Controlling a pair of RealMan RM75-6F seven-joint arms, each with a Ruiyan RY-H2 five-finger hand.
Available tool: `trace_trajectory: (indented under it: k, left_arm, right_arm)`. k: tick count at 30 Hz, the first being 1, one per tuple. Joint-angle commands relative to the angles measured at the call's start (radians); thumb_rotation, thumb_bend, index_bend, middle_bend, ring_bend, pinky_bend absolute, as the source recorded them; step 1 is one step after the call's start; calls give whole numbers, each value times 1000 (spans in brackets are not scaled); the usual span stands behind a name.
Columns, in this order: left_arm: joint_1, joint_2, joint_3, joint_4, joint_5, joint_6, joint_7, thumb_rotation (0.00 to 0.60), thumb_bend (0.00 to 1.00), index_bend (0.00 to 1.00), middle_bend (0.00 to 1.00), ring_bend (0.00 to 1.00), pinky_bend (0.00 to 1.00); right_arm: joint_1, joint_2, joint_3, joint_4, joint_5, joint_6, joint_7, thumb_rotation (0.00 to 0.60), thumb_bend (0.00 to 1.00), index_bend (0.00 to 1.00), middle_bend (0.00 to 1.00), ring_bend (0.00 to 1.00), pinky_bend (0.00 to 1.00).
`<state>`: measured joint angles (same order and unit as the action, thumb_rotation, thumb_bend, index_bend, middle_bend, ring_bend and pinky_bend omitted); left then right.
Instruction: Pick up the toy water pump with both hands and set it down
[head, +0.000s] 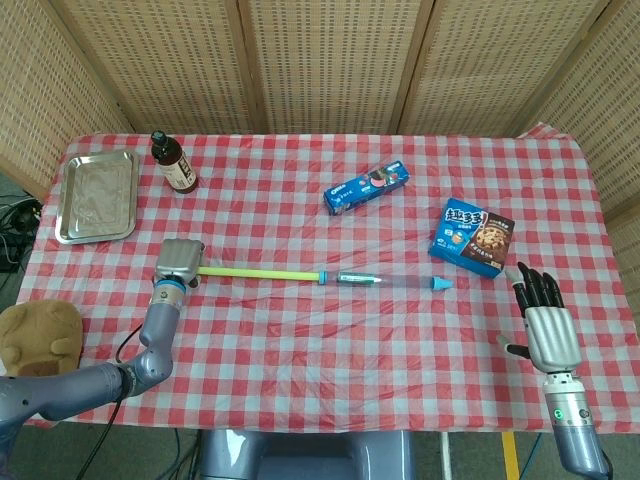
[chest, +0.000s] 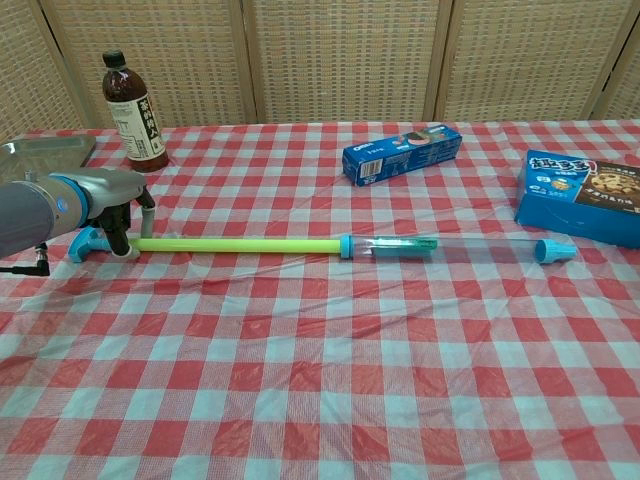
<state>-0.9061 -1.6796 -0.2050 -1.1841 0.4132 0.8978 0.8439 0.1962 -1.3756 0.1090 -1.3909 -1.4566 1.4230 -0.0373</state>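
Left hand (head: 179, 262) hangs palm-down at the end of a low, outstretched arm, fingers (chest: 120, 238) curled downward, while the right hand (head: 545, 327) rests open, fingers spread and pointing forward.

My head camera looks steeply down from high above the whole checked table (head: 300, 340), while my chest camera looks forward and down across the table to its far edge, both sharing the bottle (head: 173, 162) and boxes.
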Motion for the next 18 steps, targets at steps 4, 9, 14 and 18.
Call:
trace_trajectory:
  k: [4, 9, 14, 18]
  left_arm:
    - [-10, -15, 5, 24, -8, -10, 4, 600, 318, 463, 914, 835, 772]
    - [-16, -28, 7, 47, -13, -21, -1, 600, 349, 504, 915, 835, 772]
    - [-16, -33, 12, 55, -3, -18, -9, 600, 546, 583, 915, 835, 772]
    - [-12, -28, 10, 41, 8, -5, -20, 600, 590, 642, 915, 835, 772]
  right_arm:
    - [1, -2, 2, 5, 5, -5, 3, 600, 171, 0, 0, 0, 0]
    - [2, -4, 2, 7, 9, -11, 4, 600, 171, 0, 0, 0, 0]
    - [2, -4, 2, 7, 9, -11, 6, 600, 171, 0, 0, 0, 0]
    - [2, -4, 1, 6, 7, -12, 5, 600, 171, 0, 0, 0, 0]
